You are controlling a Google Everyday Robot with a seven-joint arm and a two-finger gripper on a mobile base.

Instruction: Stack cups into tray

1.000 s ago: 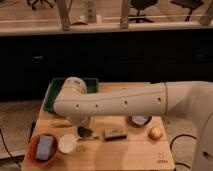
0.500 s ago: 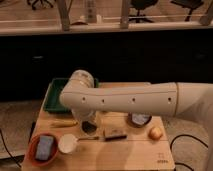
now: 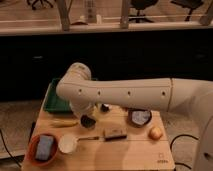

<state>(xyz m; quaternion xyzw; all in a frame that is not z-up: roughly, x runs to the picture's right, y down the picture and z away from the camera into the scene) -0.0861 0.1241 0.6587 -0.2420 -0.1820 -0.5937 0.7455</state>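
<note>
Reaching across the frame from the right, the white arm (image 3: 130, 92) bends down at centre-left over the wooden table (image 3: 125, 152). Its dark tool (image 3: 88, 120) is held up over the table's centre-left, just below the green tray (image 3: 54, 102); whether it is parted or grips anything cannot be told. A pale cup (image 3: 67, 143) stands lower left, beside an orange-brown bowl (image 3: 35, 155) holding a blue-grey item. A dark plate (image 3: 139, 118) and a yellowish fruit (image 3: 155, 132) lie right.
</note>
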